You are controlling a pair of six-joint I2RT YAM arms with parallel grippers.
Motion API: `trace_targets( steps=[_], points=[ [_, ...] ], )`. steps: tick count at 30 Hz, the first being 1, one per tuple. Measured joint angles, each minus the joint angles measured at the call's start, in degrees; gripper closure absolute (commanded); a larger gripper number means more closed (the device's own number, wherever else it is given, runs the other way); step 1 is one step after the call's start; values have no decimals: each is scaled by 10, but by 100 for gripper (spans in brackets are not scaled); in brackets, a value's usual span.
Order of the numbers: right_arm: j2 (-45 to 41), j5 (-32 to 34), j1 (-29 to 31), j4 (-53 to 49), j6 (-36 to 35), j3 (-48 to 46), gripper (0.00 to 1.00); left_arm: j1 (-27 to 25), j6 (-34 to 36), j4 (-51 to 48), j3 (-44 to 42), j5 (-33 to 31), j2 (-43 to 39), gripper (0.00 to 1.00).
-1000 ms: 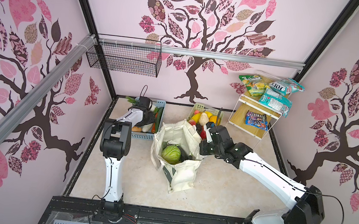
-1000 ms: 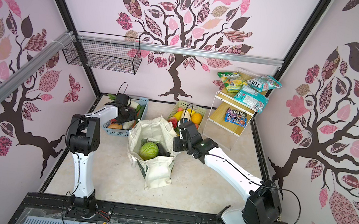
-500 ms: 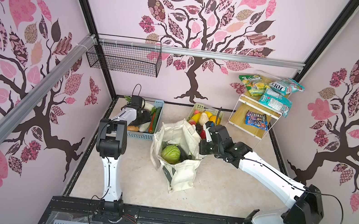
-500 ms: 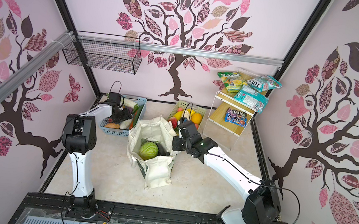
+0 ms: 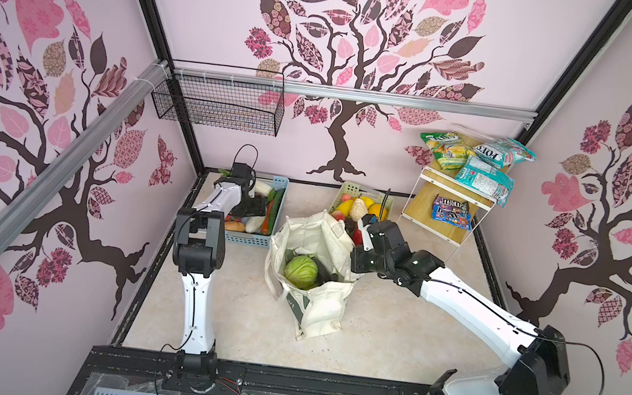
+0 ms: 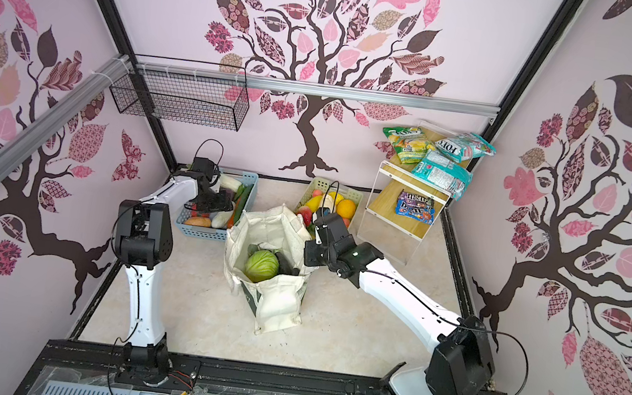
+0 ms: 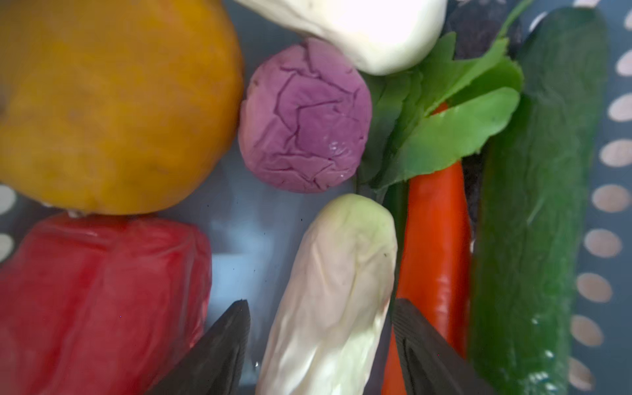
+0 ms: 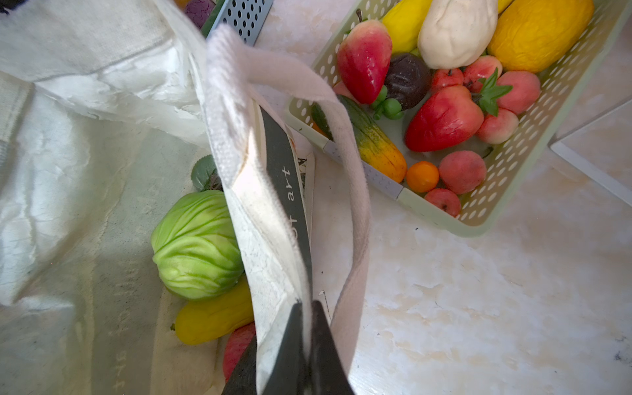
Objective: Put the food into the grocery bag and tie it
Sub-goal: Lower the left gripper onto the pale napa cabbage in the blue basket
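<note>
In both top views the left end effector point(image 5: 250, 208) and its elbow have shifted slightly toward the left of the frame, hanging now over the middle of the blue basket point(image 5: 249, 239).

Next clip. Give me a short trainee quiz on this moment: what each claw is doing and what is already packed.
1. True or false: the right claw is shut on the edge of the grocery bag.
2. Which item already lies inside the bag?
A. green cabbage
B. blue M&M's packet
C. cucumber
3. In a few words: what lies between the open jaws of the left claw?

Key
1. True. Its jaws pinch the cream fabric edge.
2. A
3. A pale white-green vegetable. It is straddled by the jaws and not yet gripped.
</note>
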Motion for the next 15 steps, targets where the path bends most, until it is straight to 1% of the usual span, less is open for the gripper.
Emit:
trace_targets(
  steps=[6, 15],
  points=[
    [0, -1, 0, 0, 0, 1, 100, -1, 39, -28, 23, -8, 4, 27],
    [0, -3, 0, 0, 0, 1, 100, -14, 78, -65, 45, -52, 44, 26]
  ],
)
